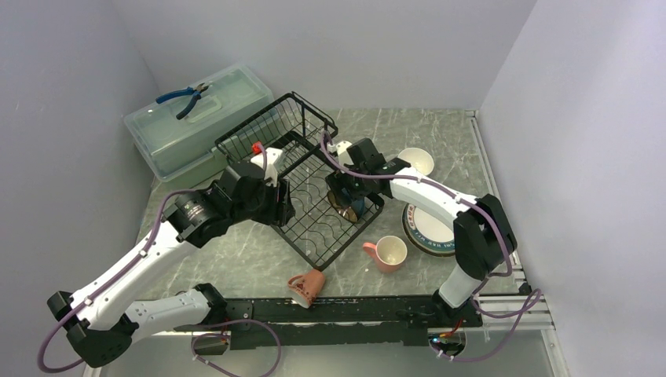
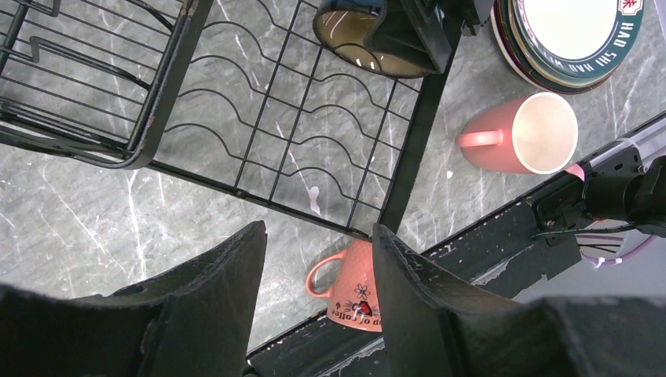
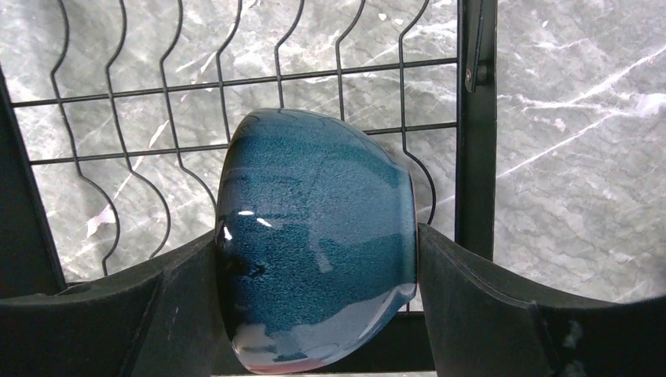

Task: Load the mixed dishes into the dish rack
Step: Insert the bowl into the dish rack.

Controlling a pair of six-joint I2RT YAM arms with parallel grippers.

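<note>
**Loading: blue bowl (image 3: pixel 314 196) at dish rack (image 1: pixel 314 236)**

The right gripper (image 3: pixel 316 239) is clamping the bowl on its side over the rack's right edge. The left gripper (image 2: pixel 318 232) is hovering part-open, empty, by its left edge.

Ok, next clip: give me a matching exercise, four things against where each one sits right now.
Things:
1 blue bowl
2 pliers
3 stack of plates
4 printed pink mug

Places:
A on the lid of the green box
B at the near edge of the table, by the black rail
C held in the right claw, over the dish rack
D on the table, right of the rack

Pairs: 1-C, 2-A, 3-D, 4-B
</note>
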